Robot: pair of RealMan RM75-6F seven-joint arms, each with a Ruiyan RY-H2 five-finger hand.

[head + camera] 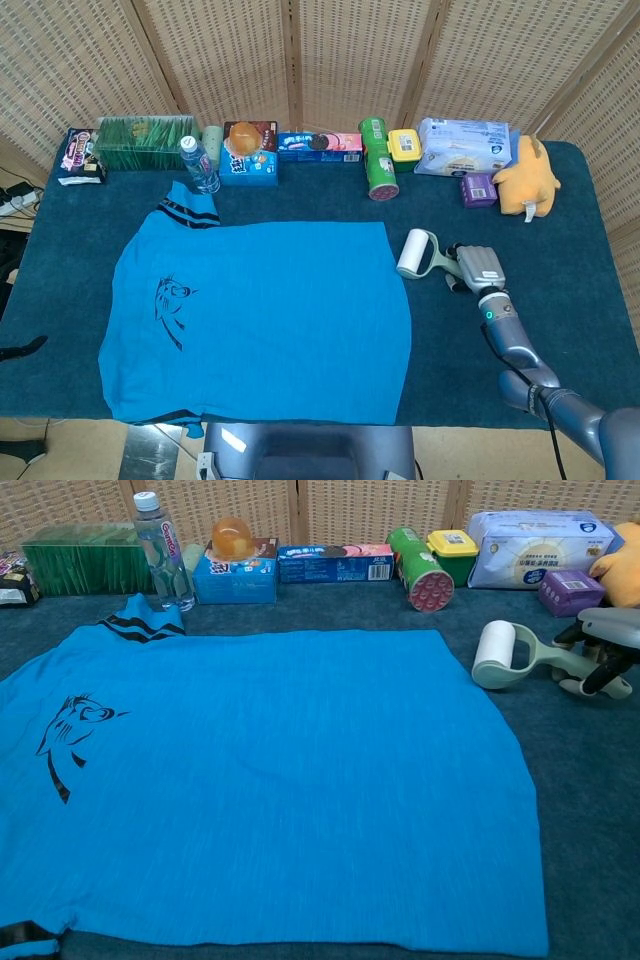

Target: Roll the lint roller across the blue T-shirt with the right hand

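The blue T-shirt point(260, 315) point(260, 780) lies flat across the dark blue table, with a black cat print near its left side. Just off its right edge lies the lint roller point(412, 252) point(493, 647), a white drum on a pale green handle, drum end toward the shirt. My right hand point(478, 268) point(605, 640) sits at the handle's far end with its fingers curled around the handle. The drum rests on the table cloth, close to the shirt's hem but apart from it. Of my left hand only a dark fingertip shows, at the left edge of the head view.
Along the back edge stand a green box point(145, 142), a water bottle point(200, 165), snack boxes point(250, 152), a green can point(378, 160), a yellow tub point(405, 147), a wipes pack point(463, 145), a small purple box point(478, 188) and a yellow plush toy point(528, 178).
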